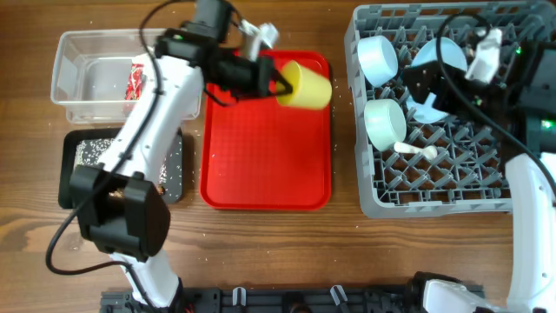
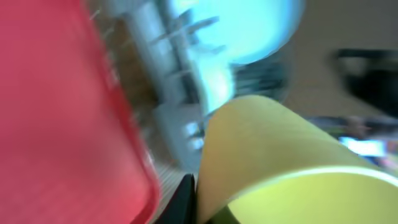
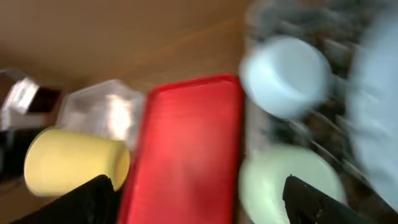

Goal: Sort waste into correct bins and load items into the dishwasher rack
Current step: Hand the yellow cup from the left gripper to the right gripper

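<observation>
My left gripper (image 1: 280,85) is shut on the small yellow cup (image 1: 305,85) and holds it on its side above the top right of the red tray (image 1: 265,148); the cup fills the lower right of the left wrist view (image 2: 273,162). The grey dishwasher rack (image 1: 434,204) at the right holds a pale blue bowl (image 1: 377,59), a pale blue plate (image 1: 439,61), a mint-green bowl (image 1: 383,122) and a white spoon (image 1: 418,150). My right gripper (image 1: 417,83) is open and empty over the rack; its view shows the cup (image 3: 74,163) and both bowls.
A clear tub (image 1: 95,78) with a red wrapper (image 1: 136,80) stands at the far left. A black tray (image 1: 82,165) with white rice lies below it. Rice grains are scattered on the wooden table.
</observation>
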Motion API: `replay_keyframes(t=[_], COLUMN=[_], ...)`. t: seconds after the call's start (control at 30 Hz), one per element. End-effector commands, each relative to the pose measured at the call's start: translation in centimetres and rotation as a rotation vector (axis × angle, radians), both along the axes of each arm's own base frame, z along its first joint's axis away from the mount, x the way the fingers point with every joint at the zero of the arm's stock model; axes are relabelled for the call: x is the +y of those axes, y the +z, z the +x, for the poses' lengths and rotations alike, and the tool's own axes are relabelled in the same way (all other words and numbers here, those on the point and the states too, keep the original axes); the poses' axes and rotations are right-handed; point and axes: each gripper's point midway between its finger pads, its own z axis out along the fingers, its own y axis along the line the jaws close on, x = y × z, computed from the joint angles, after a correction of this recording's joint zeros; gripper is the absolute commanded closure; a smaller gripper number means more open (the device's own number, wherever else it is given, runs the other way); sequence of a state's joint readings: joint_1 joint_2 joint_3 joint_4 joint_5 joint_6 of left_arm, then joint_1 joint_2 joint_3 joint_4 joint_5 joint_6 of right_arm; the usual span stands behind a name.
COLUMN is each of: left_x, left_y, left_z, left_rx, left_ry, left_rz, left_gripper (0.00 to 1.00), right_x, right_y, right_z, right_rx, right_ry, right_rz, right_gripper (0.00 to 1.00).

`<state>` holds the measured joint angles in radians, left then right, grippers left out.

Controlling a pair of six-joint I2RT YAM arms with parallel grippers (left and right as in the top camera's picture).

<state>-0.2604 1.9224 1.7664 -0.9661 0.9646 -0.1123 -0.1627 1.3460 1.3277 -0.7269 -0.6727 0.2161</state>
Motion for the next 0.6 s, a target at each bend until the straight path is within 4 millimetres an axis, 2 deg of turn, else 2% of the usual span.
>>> replay_keyframes(t=[0.0,0.03,0.13,0.2,0.47,0.57], left_x=[0.3,0.5,0.4,0.4,0.2,0.2], left_y=[7.5,8.3,9.1,9.1,9.1,9.1], left_z=[-1.4,-1.5,-1.9,-1.9,-2.0,-2.0], left_rx=[-0.037,-0.046,-0.06,-0.06,-0.063,-0.062], left_ry=[-0.159,-0.178,-0.21,-0.212,-0.216,-0.217], left_rz=[-0.405,-0.448,-0.495,-0.494,-0.495,-0.495], left_gripper=[0.96,0.96,0.96,0.96,0.96,0.96], right_x=[6.2,8.3,12.4,14.0,17.5,18.6], right_y=[1.9,2.5,3.9,4.7,5.7,5.9], right_z=[-0.2,-0.1,-0.6,-1.2,-2.6,-3.2], right_rx=[-0.097,-0.144,-0.25,-0.31,-0.376,-0.393], right_ry=[0.302,0.397,0.613,0.722,0.842,0.875], right_rz=[0.154,0.19,0.278,0.316,0.33,0.331], right_gripper=[0.07,0.05,0.0,0.0,0.0,0.05])
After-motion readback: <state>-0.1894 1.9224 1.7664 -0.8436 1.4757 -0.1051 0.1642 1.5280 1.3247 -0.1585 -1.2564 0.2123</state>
